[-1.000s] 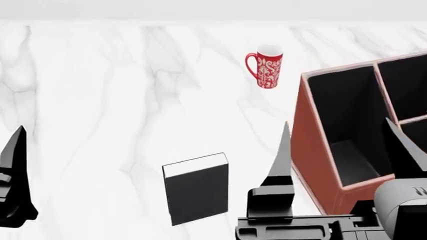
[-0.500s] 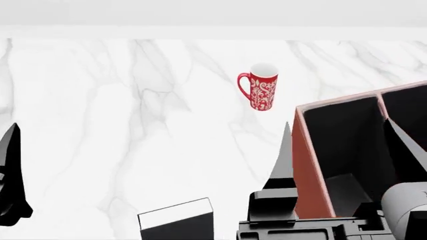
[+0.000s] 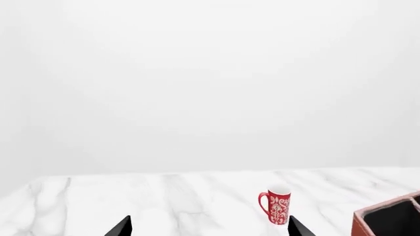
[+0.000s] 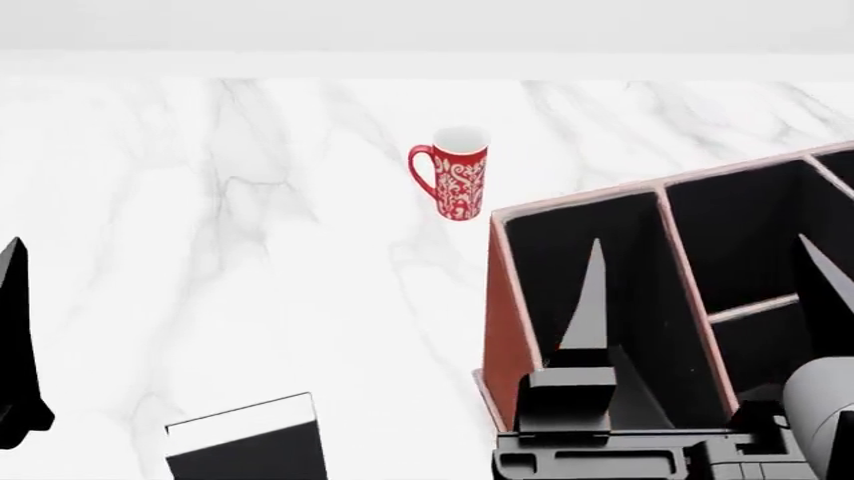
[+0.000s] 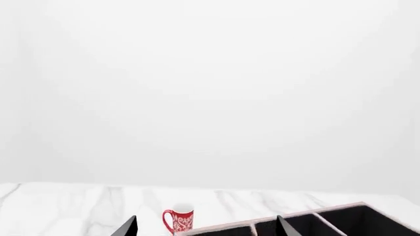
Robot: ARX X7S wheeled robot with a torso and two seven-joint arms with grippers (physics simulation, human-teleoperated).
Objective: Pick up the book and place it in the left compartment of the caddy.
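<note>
The black book with its white page edge stands upright on the marble table at the head view's bottom left, partly cut off. The reddish-brown caddy stands to its right, and its long left compartment is dark and holds nothing that I can see. My right gripper is open and empty, its fingers spread in front of the caddy's compartments. In its own wrist view the right gripper looks over the caddy rim. Only one finger of my left gripper shows at the far left; the left gripper is open and empty.
A red patterned mug stands upright behind the caddy's left corner, apart from it; the mug also shows in both wrist views. The white marble table stretches left and back to a plain wall. The caddy's two smaller sections lie right of the long one.
The head view has swung right: book, mug and caddy shifted left in the picture, the book now at the bottom edge, and more of the caddy shows. Both grippers stay open.
</note>
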